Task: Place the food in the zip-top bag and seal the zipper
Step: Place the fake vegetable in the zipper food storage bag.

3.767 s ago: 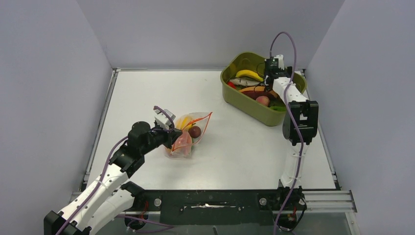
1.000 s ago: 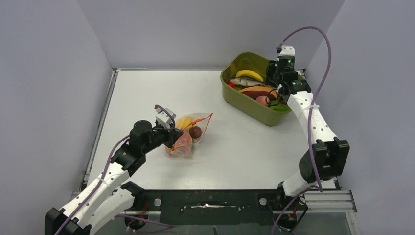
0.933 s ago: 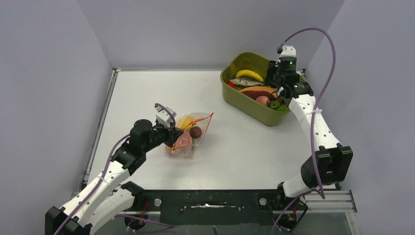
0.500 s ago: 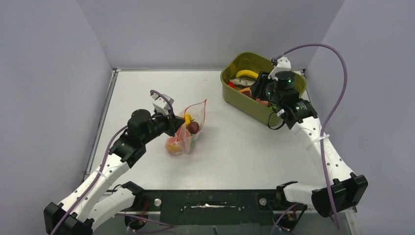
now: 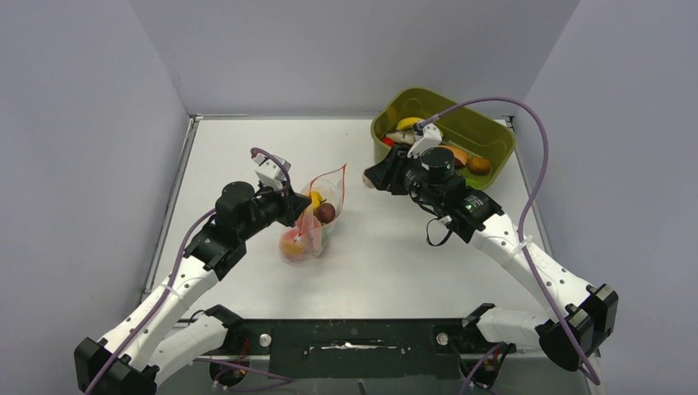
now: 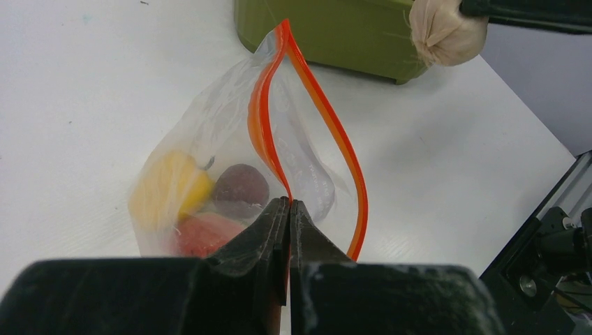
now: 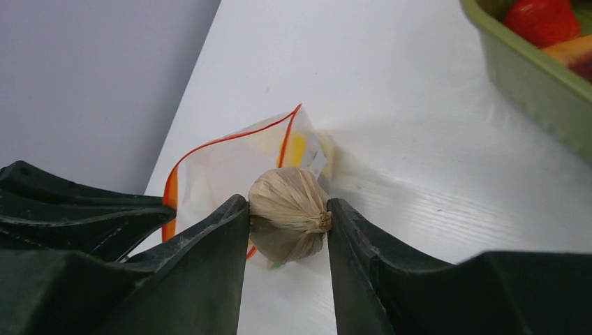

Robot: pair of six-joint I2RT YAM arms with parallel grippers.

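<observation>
The zip-top bag (image 5: pixel 314 224) stands on the white table, its mouth gaping towards the right. My left gripper (image 6: pixel 289 203) is shut on the near side of the red-orange zipper (image 6: pixel 328 132) and holds it up. Inside the bag lie a yellow pepper (image 6: pixel 169 185), a dark purple piece (image 6: pixel 241 188) and a reddish peach (image 6: pixel 204 234). My right gripper (image 7: pixel 287 204) is shut on a beige garlic-like bulb (image 7: pixel 290 215), a piece of the food. It hovers just right of the bag's mouth (image 5: pixel 372 178), apart from it.
The olive-green tub (image 5: pixel 494 156) stands at the back right with several more toy foods in it, among them a banana (image 5: pixel 407 123). Its near wall shows behind the bag in the left wrist view (image 6: pixel 335 35). Grey walls close in the table on three sides.
My right arm has left the tub and swung left to the bag's mouth with the beige bulb in its grip. The left gripper has raised the bag so that its mouth stands more upright.
</observation>
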